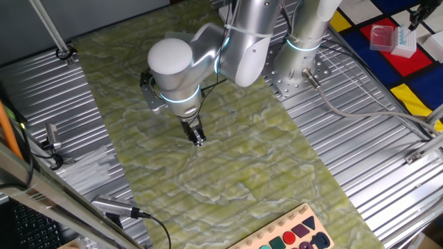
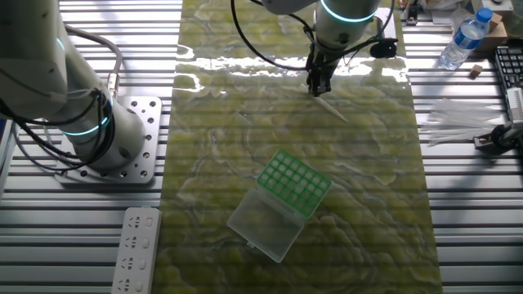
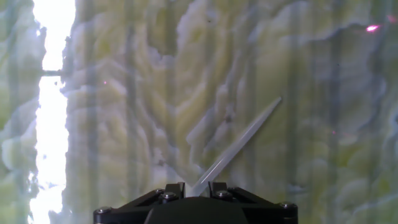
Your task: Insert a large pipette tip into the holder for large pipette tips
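The gripper (image 3: 191, 188) stood nearly closed, pinching the large pipette tip (image 3: 239, 144) by its wide end, the taper slanting out over the green mat (image 3: 155, 93). Farther off sat the holder for large pipette tips (image 2: 292, 183). So skewed, the tip might miss a hole. Its point was barely visible.

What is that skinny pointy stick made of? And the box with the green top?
The large pipette tip looks like thin, pale, see-through plastic: the mat's pattern shows faintly through it. The holder also seems plastic: an opaque green gridded top over cloudy, translucent sides and lid. Both look smooth, though that is hard to tell for sure.
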Motion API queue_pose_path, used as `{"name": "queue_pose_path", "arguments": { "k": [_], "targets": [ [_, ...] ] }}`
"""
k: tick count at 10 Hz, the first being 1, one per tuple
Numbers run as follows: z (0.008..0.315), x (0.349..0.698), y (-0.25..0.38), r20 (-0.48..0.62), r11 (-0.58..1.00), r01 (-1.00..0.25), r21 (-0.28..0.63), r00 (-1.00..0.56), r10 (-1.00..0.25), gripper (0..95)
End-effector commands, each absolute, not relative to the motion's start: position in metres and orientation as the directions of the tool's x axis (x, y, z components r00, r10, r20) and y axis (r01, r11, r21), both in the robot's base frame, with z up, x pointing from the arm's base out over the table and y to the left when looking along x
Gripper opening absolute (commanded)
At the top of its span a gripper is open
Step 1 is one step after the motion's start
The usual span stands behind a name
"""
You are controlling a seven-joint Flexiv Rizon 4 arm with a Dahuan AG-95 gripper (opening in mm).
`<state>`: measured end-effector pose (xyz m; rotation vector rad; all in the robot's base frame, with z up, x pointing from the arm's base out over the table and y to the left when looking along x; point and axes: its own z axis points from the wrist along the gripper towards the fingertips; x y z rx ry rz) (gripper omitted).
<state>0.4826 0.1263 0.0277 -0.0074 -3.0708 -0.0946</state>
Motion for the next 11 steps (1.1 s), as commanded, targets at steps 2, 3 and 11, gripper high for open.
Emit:
{"name": "queue_pose_path", "arguments": {
  "k": [2, 3, 11],
  "targets": [
    [0.0284, 0.4822, 0.1263, 0.069, 0.998, -0.008, 0.057, -0.998, -0.012, 19.0],
    [0.0288, 0.4822, 0.1263, 0.073, 0.997, -0.044, 0.057, -0.996, -0.048, 19.0],
    [0.0376, 0.4826, 0.1256, 0.077, 0.676, -0.735, 0.054, -0.672, -0.737, 19.0]
  ]
}}
